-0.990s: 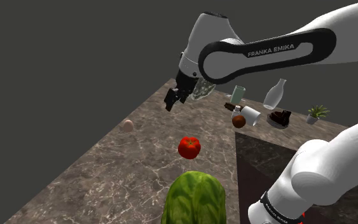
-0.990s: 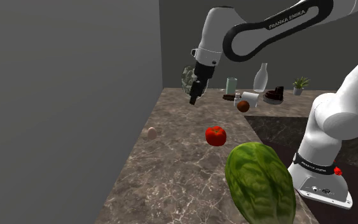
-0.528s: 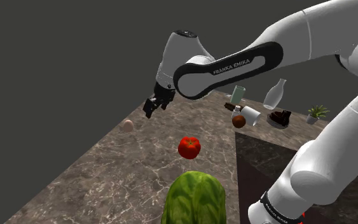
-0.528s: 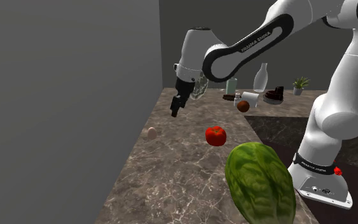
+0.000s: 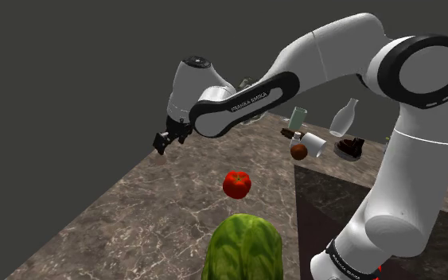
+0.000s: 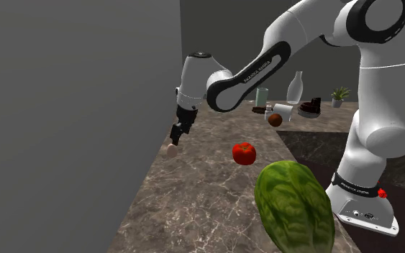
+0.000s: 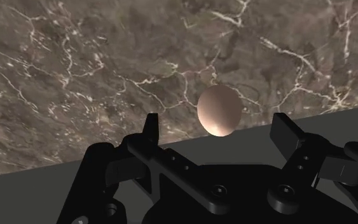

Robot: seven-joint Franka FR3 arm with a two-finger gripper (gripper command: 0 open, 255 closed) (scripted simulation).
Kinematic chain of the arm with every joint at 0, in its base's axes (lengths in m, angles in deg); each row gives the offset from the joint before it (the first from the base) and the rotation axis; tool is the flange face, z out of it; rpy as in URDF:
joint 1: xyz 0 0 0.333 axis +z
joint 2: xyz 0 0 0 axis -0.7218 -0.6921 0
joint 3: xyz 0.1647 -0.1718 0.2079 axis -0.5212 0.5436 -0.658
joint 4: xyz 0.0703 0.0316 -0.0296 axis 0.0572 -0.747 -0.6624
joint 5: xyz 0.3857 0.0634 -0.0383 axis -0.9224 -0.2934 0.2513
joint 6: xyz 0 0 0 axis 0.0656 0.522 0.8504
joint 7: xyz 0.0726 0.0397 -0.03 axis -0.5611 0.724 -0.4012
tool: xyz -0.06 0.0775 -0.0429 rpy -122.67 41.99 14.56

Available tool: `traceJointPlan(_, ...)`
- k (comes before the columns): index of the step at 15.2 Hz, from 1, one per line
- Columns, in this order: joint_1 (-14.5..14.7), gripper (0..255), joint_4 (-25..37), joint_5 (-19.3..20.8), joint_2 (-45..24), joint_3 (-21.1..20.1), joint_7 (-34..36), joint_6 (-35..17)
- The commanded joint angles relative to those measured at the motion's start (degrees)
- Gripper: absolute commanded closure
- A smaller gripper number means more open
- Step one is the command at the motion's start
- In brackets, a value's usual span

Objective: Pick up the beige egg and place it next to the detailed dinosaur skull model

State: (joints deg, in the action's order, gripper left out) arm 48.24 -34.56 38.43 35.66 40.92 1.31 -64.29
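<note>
- The black two-finger claw (image 6: 175,135) has swung across the dark marble table (image 6: 193,208) and now hangs just above the smooth beige egg (image 6: 170,150).
- The egg lies at the table's edge, at 9 o'clock from the red tomato (image 6: 244,153).
- The claw's fingers stand apart with the egg untouched between them, so descent and closing likely come next.

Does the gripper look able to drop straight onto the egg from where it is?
Probably yes. The gripper hangs just above the egg, fingers open wider than it, egg centred between them. Nothing stands beside it on the counter; the tomato sits well off. Mind the counter's edge close by.
</note>
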Motion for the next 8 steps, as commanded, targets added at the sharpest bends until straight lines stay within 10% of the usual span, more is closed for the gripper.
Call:
traceJointPlan(1, 1.7, 0, 3.7, 3.5, -5.0, 0.9, 2.9, -1.0)
traceJointPlan(8, 3.4, 0, 6.9, 6.9, -11.0, 2.9, 5.2, -3.6)
